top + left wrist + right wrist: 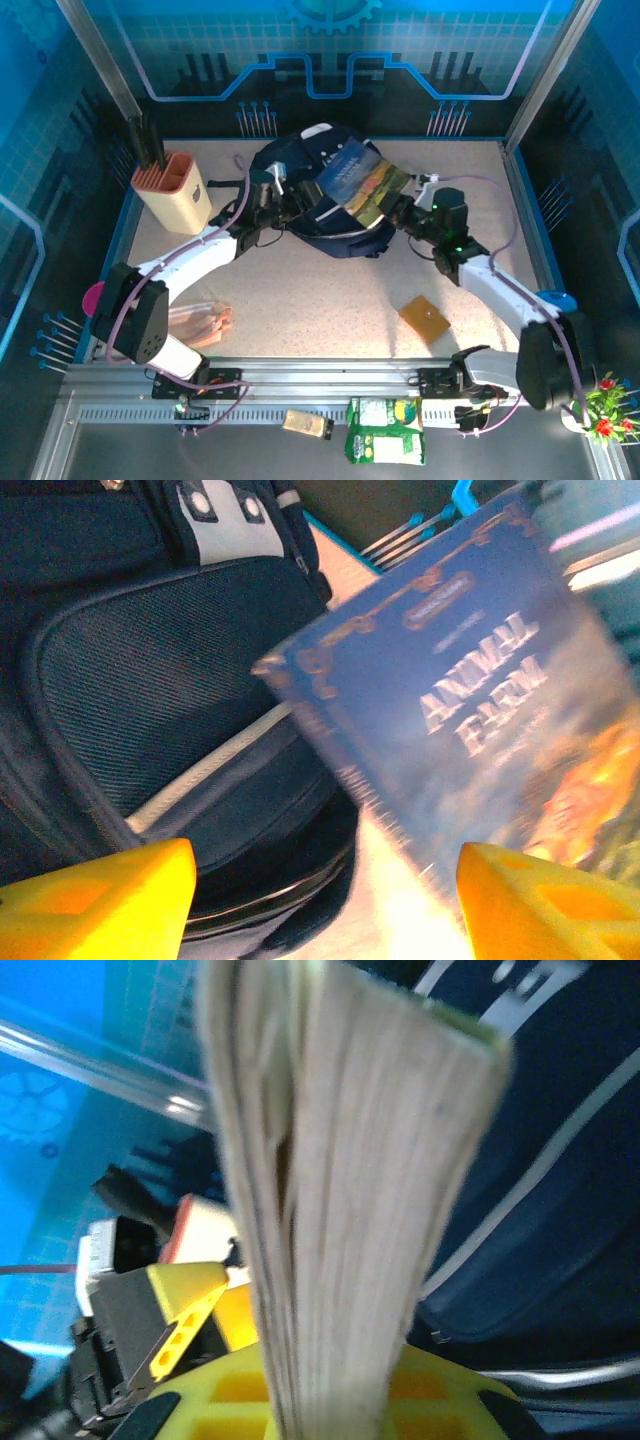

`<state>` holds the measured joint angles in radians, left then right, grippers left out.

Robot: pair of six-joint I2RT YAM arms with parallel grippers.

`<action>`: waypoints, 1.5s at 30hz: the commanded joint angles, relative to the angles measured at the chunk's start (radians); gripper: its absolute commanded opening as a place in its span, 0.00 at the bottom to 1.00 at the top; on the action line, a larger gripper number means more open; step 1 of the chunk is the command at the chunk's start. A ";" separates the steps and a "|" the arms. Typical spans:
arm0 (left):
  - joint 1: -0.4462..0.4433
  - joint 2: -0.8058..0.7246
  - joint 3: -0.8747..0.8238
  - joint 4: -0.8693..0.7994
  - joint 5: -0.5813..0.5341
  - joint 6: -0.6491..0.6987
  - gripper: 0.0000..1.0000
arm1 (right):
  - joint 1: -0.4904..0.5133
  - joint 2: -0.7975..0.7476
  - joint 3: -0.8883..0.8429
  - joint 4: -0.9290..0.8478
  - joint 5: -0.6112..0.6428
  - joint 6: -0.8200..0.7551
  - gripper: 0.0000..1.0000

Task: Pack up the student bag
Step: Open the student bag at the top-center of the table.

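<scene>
a lab test cell (blue printed panels (pixel 330 50), aluminium rail (pixel 330 385)) enclosing a speckled table (pixel 330 300).

You'll find the student bag (pixel 340 238) lying at the far middle of the table (pixel 330 300), a dark navy fabric backpack trimmed with thin white piping. From the left wrist, your bag (pixel 150 670) shows a ribbed mesh front panel edged in piping, a grey-white patch with 2 small dark round marks above it, and 1 pale stripe crossing lower down

Student bag (pixel 290 160) lies rear-centre on the tabletop (pixel 330 300); book (pixel 365 185) over it (tilted); holder (pixel 175 195) stands left.
</scene>
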<state>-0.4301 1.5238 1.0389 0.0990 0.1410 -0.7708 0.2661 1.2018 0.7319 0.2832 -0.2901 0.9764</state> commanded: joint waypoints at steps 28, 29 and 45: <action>-0.271 0.801 1.131 -0.972 -0.385 0.869 0.63 | -0.202 -0.400 0.017 -0.598 0.346 -0.272 0.07; -0.275 0.820 1.158 -0.983 -0.396 0.871 0.62 | -0.203 -0.398 0.015 -0.597 0.343 -0.271 0.07; -0.283 0.964 1.290 -1.042 -0.562 0.863 0.44 | -0.209 -0.384 0.005 -0.582 0.324 -0.252 0.07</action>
<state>-0.7078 2.4725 2.2940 -0.9089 -0.3603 0.0883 0.0746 0.8249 0.7319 -0.3565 0.0441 0.7174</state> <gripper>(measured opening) 0.460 0.132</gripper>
